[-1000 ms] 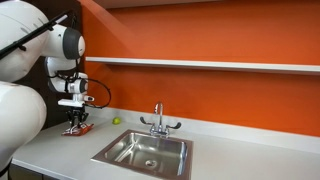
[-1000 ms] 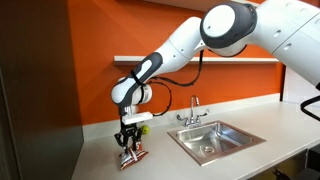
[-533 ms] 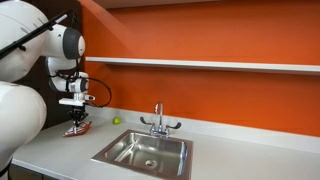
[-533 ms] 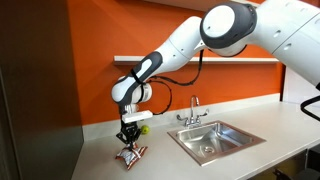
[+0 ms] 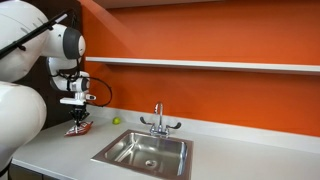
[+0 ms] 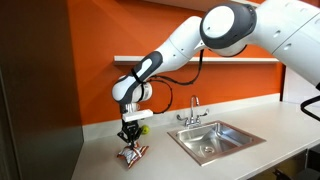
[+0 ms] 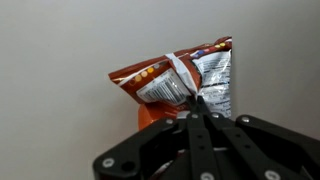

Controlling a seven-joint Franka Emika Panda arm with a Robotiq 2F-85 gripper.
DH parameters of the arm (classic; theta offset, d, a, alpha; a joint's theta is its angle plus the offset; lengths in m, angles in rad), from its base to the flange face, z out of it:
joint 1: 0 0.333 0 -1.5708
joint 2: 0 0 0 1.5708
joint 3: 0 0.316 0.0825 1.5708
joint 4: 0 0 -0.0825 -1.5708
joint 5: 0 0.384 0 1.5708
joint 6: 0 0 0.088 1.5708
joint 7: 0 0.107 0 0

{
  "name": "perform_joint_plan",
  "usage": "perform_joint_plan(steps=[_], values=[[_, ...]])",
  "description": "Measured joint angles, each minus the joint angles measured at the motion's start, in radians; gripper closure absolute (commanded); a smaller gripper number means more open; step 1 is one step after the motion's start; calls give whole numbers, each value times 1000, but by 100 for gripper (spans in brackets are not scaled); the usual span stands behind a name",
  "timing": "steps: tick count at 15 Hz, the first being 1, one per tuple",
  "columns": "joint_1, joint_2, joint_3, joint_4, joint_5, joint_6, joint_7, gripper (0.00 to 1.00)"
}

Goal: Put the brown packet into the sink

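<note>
My claw (image 7: 196, 108) pinched crinkly brown foil packet (image 7: 172, 80) by its middle, apart from steel sink (image 6: 214, 140), so it'd hang free.

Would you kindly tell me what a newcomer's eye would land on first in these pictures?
The vivid orange wall behind the grey countertop dominates in both exterior views. Next comes the large white robot arm, bending down with its claw pinched on a crinkled brown snack packet at the counter's end. The shiny stainless steel sink sits beside it.
</note>
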Motion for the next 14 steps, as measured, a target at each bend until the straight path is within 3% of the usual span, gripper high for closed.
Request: perform_joint_plan(steps=[14], values=[[10,-104,-2,28,0,-85,44,100]])
